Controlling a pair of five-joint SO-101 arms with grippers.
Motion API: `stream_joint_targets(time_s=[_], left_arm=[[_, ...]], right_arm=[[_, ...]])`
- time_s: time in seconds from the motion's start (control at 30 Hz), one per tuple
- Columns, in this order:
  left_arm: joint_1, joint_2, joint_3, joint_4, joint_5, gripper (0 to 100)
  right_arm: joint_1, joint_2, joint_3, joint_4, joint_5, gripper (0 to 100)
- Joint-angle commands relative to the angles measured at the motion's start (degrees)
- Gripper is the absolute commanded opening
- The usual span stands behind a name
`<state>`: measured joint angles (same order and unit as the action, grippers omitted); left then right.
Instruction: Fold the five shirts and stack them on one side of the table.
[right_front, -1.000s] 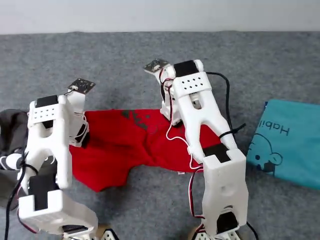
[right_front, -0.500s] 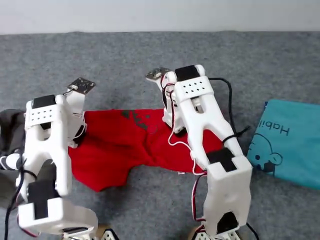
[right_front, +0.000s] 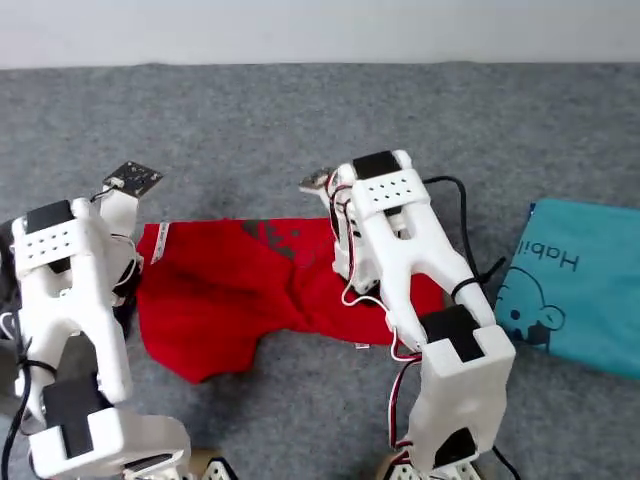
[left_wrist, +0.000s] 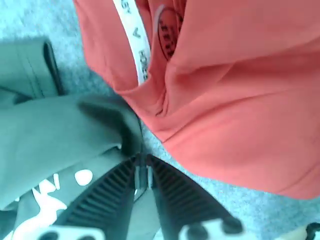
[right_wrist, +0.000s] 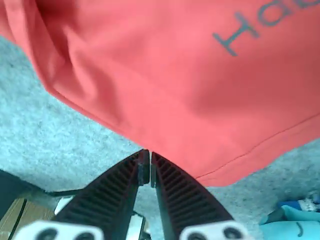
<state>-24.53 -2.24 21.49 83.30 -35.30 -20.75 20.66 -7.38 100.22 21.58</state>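
Lying flat across the middle of the grey table (right_front: 250, 120): red shirt (right_front: 230, 290), an arm over each end.
Left gripper (left_wrist: 142, 172): jaws pressed together, tips above a dark grey shirt (left_wrist: 55, 135), just beside the red shirt's edge with its white neck tape (left_wrist: 131, 40). Right gripper (right_wrist: 145, 165): jaws together, tips at the red shirt's hem; whether cloth is pinched cannot be made out. The right arm covers part of that end in the high view. Teal shirt (right_front: 585, 290): far right, cut off at the edge.

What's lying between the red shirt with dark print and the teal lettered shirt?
Nothing: in the right wrist view, just a bare strip of grey felt table separates the red shirt's hem from the teal shirt.
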Motion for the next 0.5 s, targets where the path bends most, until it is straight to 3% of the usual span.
stream_joint_targets(time_s=[0.0, 0.23, 0.47], left_arm=[[1.4, -2.6, -0.1, -1.3, -0.5, 1], [6.0, -2.6, -0.1, -5.0, 6.0, 14], [6.9, 4.1, -0.4, -8.7, 7.2, 16]], right_arm=[[-1.5, -3.8, 0.3, 0.3, -0.6, 1.4], [-3.3, -8.0, 0.3, 0.4, -3.0, 1.4], [-2.7, -14.4, 2.5, 2.2, -2.9, 1.4]])
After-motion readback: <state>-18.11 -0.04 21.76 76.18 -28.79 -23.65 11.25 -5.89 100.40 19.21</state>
